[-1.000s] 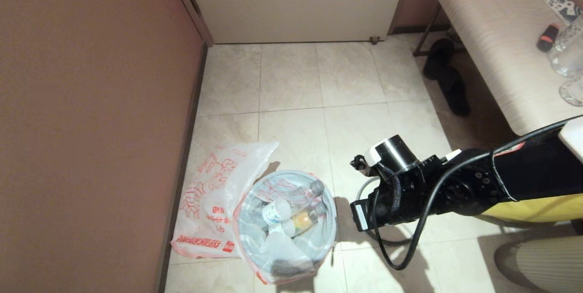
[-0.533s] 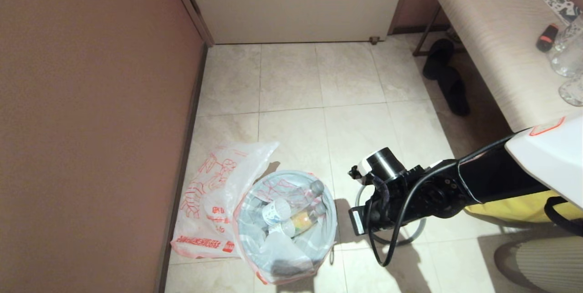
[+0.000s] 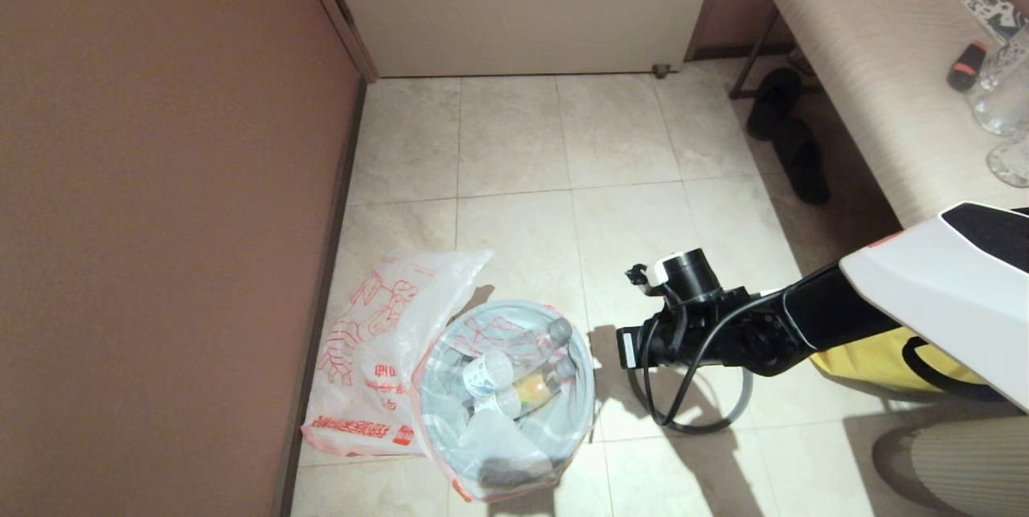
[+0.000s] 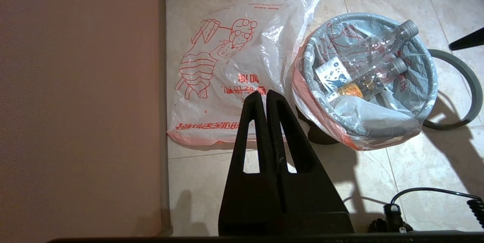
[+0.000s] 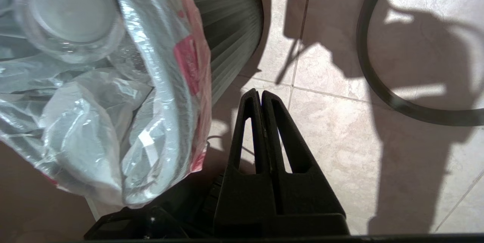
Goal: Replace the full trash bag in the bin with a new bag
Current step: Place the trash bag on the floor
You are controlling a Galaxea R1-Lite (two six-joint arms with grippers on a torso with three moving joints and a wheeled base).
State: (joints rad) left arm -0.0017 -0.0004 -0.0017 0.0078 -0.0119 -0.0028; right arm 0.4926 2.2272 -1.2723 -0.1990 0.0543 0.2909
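Right gripper point(image 5: 261, 93), fingers pressed together and empty, hangs at frame centre beside the full trash bag point(image 5: 113, 114) lining the bin point(image 5: 234, 27).

full trash bag point(image 3: 502, 412) lining bin point(image 5: 230, 27), new bag point(image 3: 366, 356) beside

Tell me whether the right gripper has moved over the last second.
Yes. In the head view the right gripper sank toward the floor tiles, closing on the bin.

Floor point(image 3: 514, 147): beige stone-look tiles, thin grout lines, hard-edged shadows. Wall point(image 3: 161, 179) along left side, matte brownish-pink, dark skirting. White door point(image 3: 522, 2) at far end. Pale wood-grain surface point(image 3: 868, 59) on metal legs at right; black slippers point(image 3: 792, 139) beneath it.
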